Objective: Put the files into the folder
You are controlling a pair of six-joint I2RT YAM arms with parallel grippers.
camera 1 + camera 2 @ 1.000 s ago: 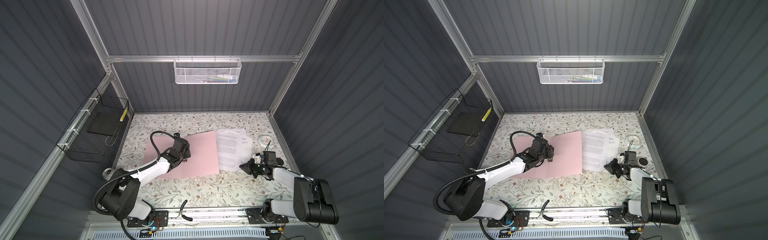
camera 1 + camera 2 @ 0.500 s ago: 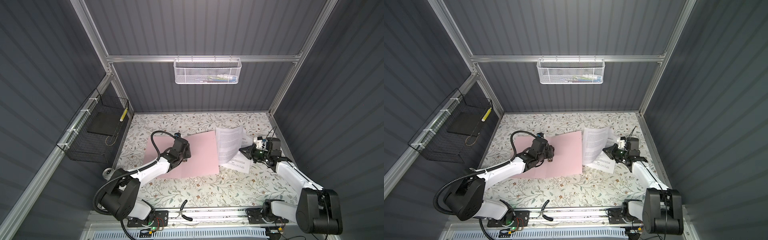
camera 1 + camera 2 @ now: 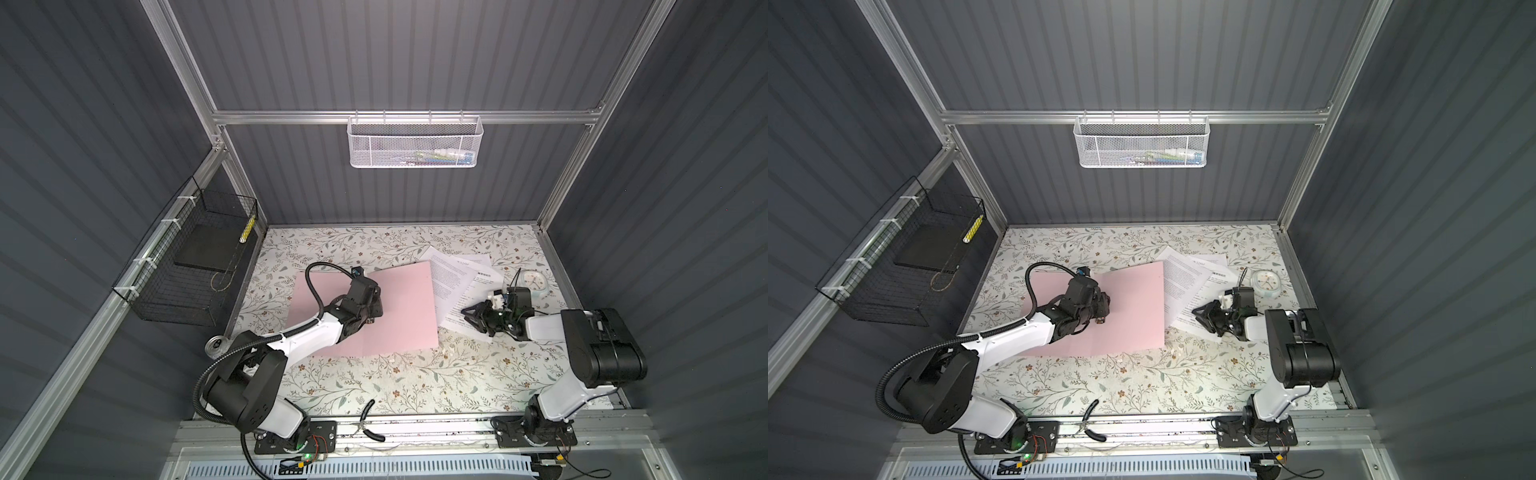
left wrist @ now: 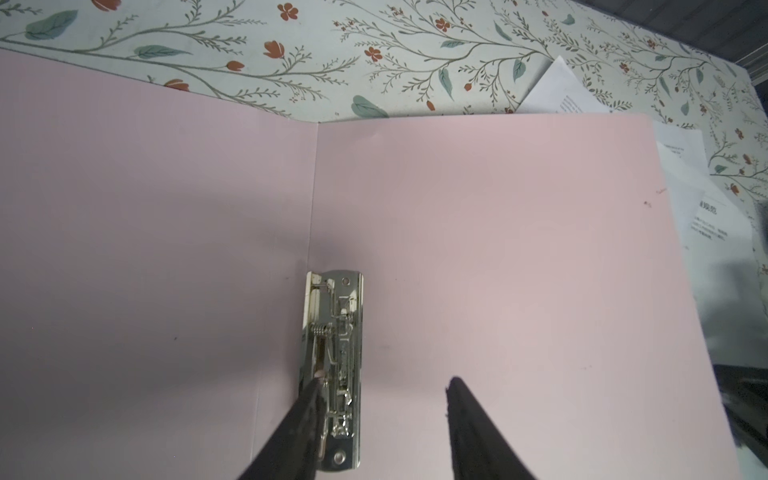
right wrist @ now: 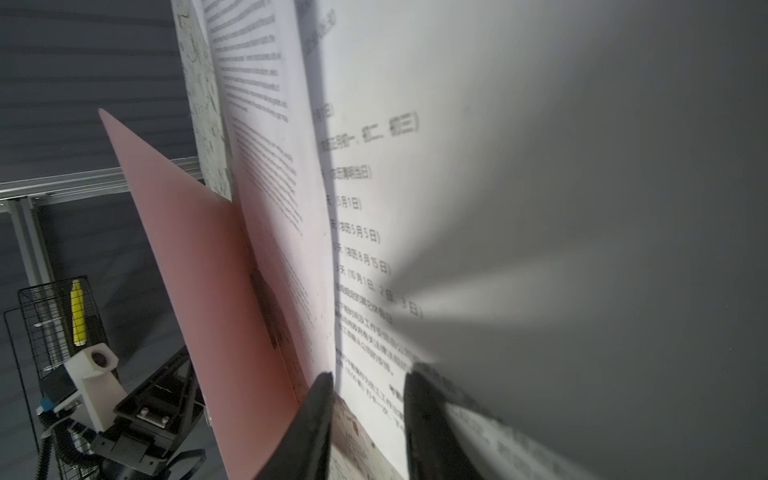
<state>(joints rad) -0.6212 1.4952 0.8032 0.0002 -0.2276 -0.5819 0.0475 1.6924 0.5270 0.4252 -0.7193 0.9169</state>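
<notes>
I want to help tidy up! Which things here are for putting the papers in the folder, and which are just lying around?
For the job: files, pink folder, its silver clip.
Just lying about: round white dial, black pliers, can, white mesh basket, black wire basket.

The folder (image 4: 498,249) is a smooth, matt pink sheet. Its clip (image 4: 336,357) is polished silver metal, glossy enough to mirror. The files (image 3: 451,282) are plain matt white paper with black print. The tabletop (image 3: 374,382) has a matt floral-printed covering; whether cloth or paper is hard to tell from here. The left end effector (image 4: 384,382) has matt black fingers (image 4: 469,424). The side basket (image 3: 174,307) is thin black wire, the rear basket (image 3: 415,145) white-coated metal mesh. The frame (image 3: 291,117) is satin bare aluminium, the walls (image 3: 374,54) ribbed matt grey.
</notes>
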